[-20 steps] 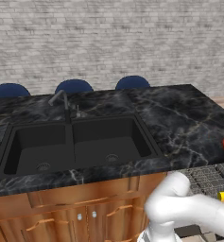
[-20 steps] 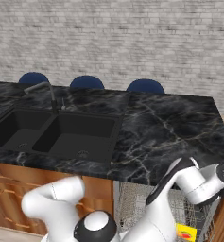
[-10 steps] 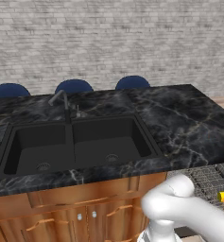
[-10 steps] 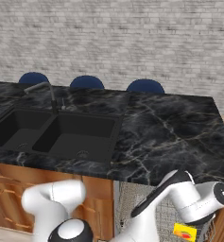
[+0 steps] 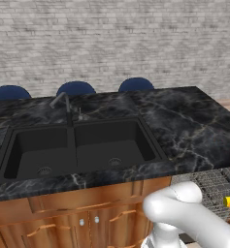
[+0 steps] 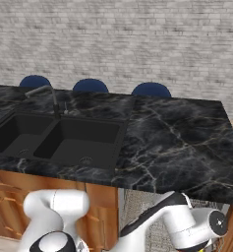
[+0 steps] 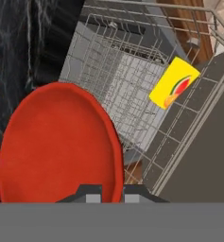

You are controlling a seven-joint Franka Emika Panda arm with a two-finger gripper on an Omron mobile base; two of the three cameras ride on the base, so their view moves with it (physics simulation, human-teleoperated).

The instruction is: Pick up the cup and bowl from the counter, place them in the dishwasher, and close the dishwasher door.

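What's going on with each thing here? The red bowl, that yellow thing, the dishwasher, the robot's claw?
bowl: gripped at its rim, held above the dishwasher rack.
cup: already in the rack, lying on the wire mesh.
dishwasher: open, rack pulled out.
dishwasher door: down, not closed.
gripper: shut on the bowl's rim.
counter: no dishes seen on it.

The black marble counter (image 5: 184, 126) runs from wall side to front edge, with a double sink (image 5: 80, 150) sunk into its left part. The grey wire rack (image 7: 127, 90) carries the yellow cup (image 7: 174, 82), lying towards its near edge.
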